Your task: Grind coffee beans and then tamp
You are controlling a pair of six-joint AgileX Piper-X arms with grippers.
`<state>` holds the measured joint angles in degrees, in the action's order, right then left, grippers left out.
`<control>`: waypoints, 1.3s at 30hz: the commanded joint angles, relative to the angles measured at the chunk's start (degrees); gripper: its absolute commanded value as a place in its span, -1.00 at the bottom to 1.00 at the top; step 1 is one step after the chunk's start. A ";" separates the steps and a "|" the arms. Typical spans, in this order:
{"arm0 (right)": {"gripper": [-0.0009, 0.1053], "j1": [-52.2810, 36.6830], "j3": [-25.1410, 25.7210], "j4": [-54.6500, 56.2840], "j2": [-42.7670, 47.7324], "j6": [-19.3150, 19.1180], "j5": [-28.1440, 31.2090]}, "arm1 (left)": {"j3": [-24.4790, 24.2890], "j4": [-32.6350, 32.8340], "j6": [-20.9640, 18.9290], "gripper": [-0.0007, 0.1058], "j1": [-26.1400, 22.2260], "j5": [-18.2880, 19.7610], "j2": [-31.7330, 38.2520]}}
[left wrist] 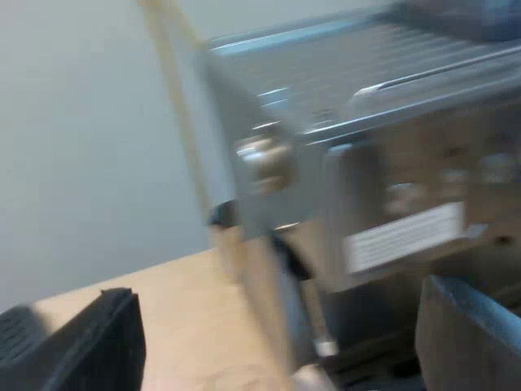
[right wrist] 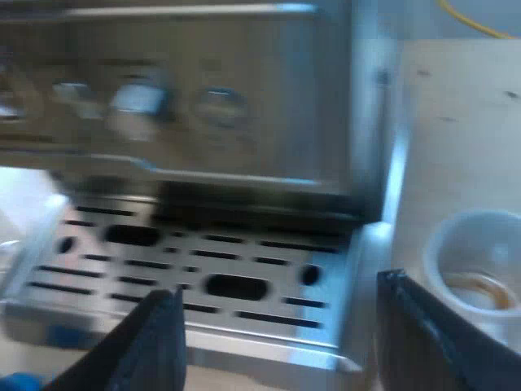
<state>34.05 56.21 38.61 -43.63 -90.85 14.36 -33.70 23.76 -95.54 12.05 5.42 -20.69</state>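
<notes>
The espresso machine [right wrist: 244, 49] is brushed steel and stands upright on the pale wooden tabletop [right wrist: 456, 122]. Its front carries round dials above a slotted drip tray [right wrist: 203, 261]. The left wrist view shows its ribbed top and a white label [left wrist: 403, 236].

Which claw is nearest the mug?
The right claw, one finger beside the mug at the drip tray; the left claw faces the machine.

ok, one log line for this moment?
left gripper: open, empty, near silver boxy espresso machine | right gripper: open, empty, at slotted metal drip tray | white round mug: on wood table beside tray
</notes>
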 commanded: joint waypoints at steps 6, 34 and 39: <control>0.02 -10.69 0.68 6.08 3.96 -2.38 -1.08 | -0.57 -0.55 -4.06 0.32 -6.60 5.42 0.06; 0.02 -29.86 0.53 12.28 29.82 -11.84 -7.34 | -3.93 14.89 -4.54 0.32 -6.72 5.07 16.31; 0.02 -29.86 0.35 15.86 35.87 -12.04 -7.34 | -3.93 19.14 -4.54 0.32 -6.72 5.07 23.26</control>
<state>4.49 56.33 53.83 -9.85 -102.09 7.08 -37.32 40.46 -99.83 5.38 11.23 -2.06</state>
